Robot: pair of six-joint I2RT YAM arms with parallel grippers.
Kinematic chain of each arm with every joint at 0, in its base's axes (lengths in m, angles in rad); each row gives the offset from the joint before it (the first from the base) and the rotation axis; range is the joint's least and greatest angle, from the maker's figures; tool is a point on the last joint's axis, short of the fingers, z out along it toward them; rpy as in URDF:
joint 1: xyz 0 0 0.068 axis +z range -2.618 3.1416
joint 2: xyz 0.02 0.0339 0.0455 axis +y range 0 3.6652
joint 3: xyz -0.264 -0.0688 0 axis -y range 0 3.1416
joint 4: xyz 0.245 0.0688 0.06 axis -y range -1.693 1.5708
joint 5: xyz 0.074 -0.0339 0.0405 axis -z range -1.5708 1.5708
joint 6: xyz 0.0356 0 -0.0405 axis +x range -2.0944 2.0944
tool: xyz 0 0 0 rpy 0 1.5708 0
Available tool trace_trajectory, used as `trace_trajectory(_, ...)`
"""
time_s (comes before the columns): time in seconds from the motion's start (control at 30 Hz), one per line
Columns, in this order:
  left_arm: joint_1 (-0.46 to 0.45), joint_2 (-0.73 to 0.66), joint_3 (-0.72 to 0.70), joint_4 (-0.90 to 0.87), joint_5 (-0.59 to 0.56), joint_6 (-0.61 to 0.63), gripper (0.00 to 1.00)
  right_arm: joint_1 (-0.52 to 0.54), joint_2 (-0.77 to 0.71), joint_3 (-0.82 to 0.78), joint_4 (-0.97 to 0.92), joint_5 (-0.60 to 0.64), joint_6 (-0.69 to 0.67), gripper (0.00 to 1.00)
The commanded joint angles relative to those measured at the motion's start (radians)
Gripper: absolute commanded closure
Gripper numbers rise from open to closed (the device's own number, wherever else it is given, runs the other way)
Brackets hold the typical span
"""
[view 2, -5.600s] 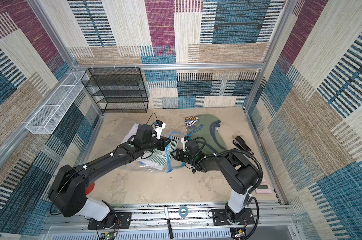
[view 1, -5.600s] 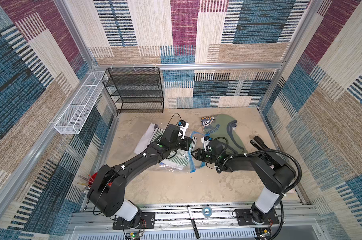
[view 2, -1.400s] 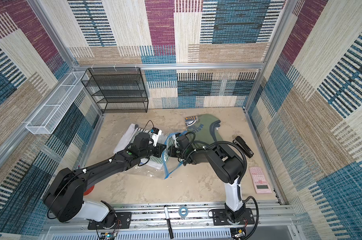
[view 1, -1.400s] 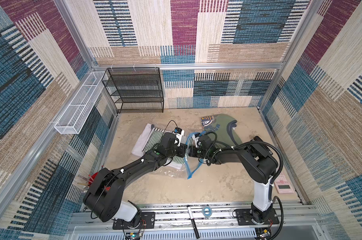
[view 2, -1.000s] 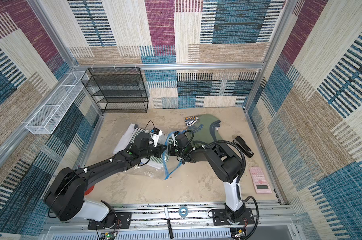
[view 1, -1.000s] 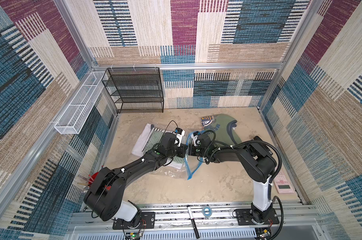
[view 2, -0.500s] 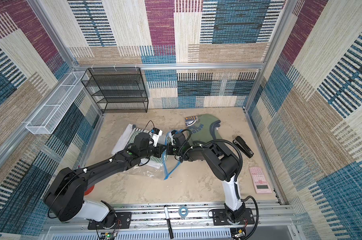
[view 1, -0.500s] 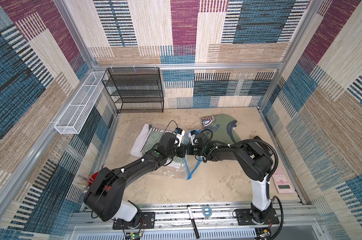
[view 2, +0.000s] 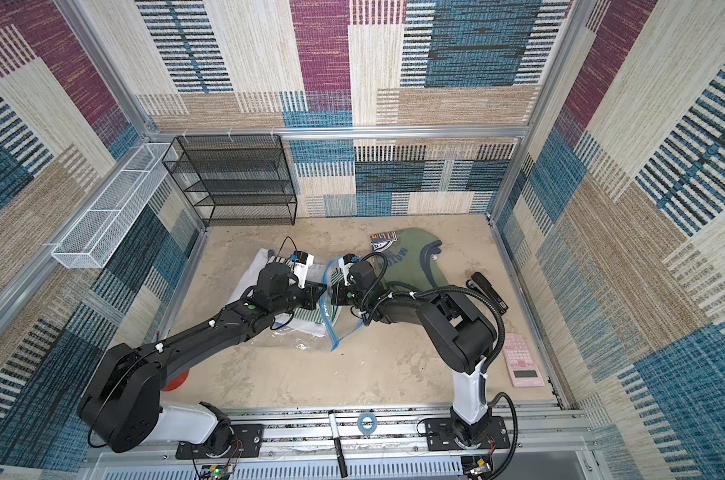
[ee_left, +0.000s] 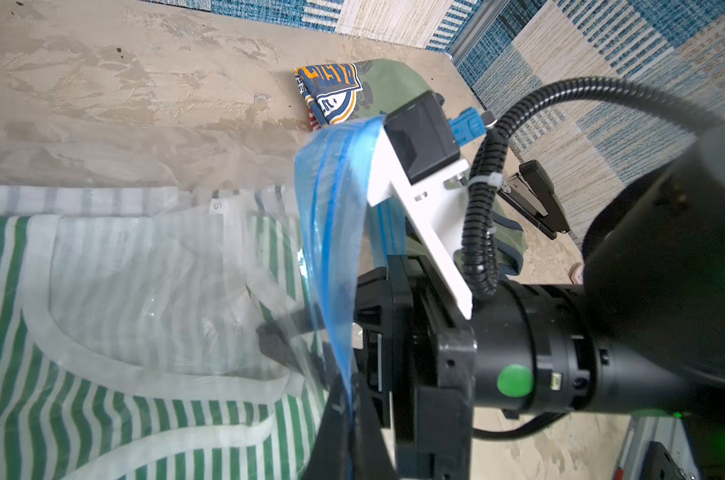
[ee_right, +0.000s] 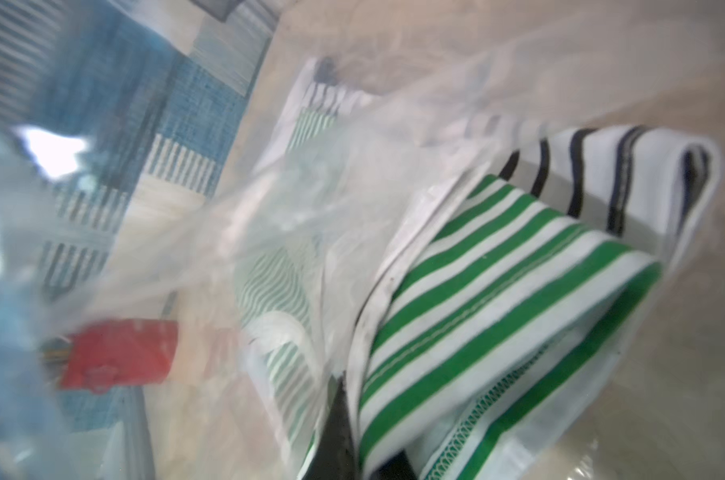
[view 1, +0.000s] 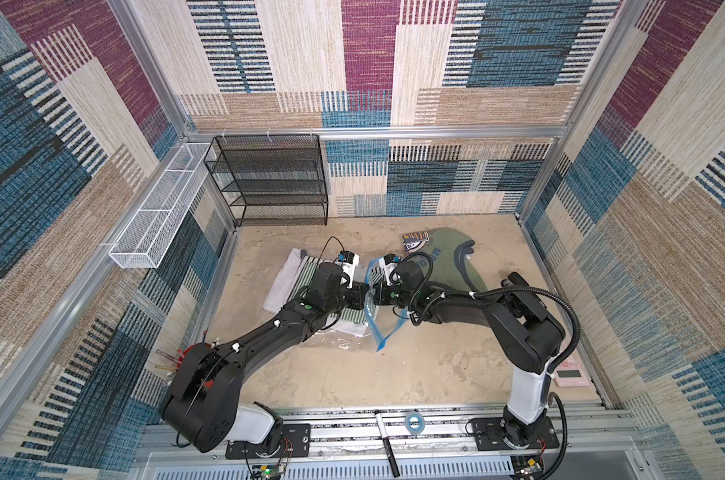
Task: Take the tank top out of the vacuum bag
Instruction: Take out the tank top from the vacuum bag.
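Observation:
The vacuum bag (view 1: 340, 337) lies mid-table in both top views, clear plastic with a blue zip strip (ee_left: 331, 232) lifted at its mouth. My left gripper (ee_left: 350, 419) is shut on that strip, which runs between its fingers. Inside the bag lies the tank top (ee_left: 103, 415), white with green stripes. My right gripper (ee_right: 352, 415) is reached in through the mouth from the right and is shut on a folded edge of the tank top (ee_right: 498, 291). Both wrists meet nose to nose at the mouth, left gripper (view 1: 363, 293) against right gripper (view 1: 372, 295).
A white cloth with dark stripes (ee_right: 602, 174) lies in the bag too. An olive T-shirt (view 1: 444, 266) is spread behind the right arm. Stapler (view 2: 487, 291) and pink calculator (view 2: 523, 359) sit at the right edge. Black wire rack (view 1: 269, 178) stands at the back left.
My right gripper has pushed leftward into the bag mouth and shut on the striped fabric. My left gripper has kept its hold on the blue strip.

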Motion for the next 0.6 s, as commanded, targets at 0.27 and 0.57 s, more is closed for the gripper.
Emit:
trace_trajectory(0.27, 0.001, -0.011, -0.002, -0.008, -0.009, 0.001, 1.0, -0.001, 0.036, -0.024, -0.044, 0.093, 0.022, 0.68)
trace_trajectory(0.57, 0.001, 0.0, 0.002, -0.009, -0.005, 0.004, 1.0, -0.005, 0.051, 0.005, -0.103, 0.146, 0.016, 0.63)
